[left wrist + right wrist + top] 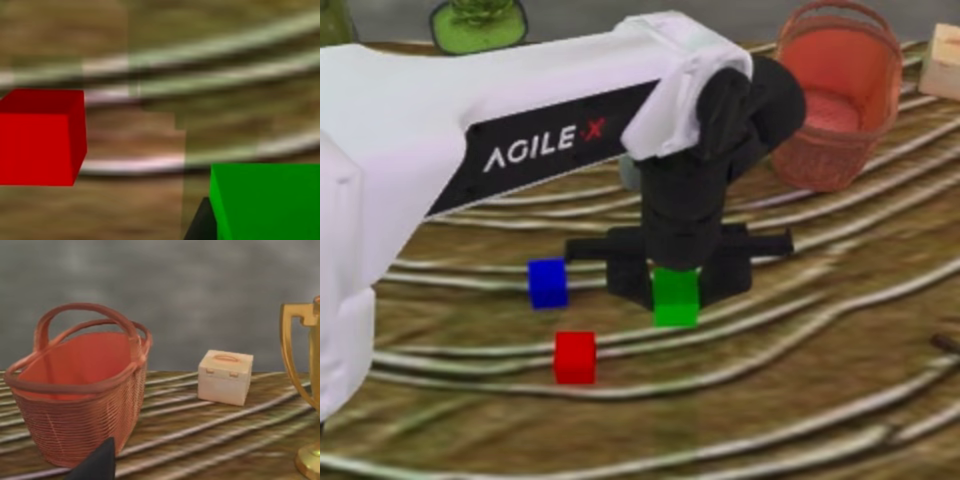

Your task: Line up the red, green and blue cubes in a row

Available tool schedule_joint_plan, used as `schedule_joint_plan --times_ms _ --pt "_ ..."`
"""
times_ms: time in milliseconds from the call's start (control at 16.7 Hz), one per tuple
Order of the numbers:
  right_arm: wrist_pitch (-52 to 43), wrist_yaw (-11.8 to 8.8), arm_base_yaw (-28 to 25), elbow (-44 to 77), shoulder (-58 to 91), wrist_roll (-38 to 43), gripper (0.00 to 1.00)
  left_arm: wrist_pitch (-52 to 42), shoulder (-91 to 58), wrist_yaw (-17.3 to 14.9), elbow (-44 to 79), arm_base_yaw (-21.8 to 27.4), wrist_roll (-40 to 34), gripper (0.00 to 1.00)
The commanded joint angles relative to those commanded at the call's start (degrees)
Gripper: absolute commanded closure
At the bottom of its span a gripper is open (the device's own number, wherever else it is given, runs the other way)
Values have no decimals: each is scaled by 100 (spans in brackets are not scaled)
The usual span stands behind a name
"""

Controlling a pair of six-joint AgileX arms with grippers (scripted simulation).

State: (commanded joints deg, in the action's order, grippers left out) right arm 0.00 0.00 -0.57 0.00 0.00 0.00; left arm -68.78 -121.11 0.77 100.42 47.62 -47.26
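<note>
Even, soft light throughout; no glare. No visible shadows under cubes on surface (800, 400). Left wrist view heavily blurred; right wrist backdrop hazy.

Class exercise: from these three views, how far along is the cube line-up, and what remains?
Done: nothing reads as a finished row; the blue cube and red cube sit apart on the table, red nearer the camera. In hand: the left tool sits around the green cube. Left: setting green down and bringing all three into one line.
</note>
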Motion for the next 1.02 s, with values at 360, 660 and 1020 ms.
schedule_joint_plan --times_ms 360,660,1020 --pt "0 0 0 0 0 0 0 616 -141 -7 -454 -30 16 100" --pt "0 0 0 0 0 0 0 1404 -382 -4 -1019 -20 24 100" --pt "0 0 0 0 0 0 0 1411 -385 -4 -1025 -19 24 85"
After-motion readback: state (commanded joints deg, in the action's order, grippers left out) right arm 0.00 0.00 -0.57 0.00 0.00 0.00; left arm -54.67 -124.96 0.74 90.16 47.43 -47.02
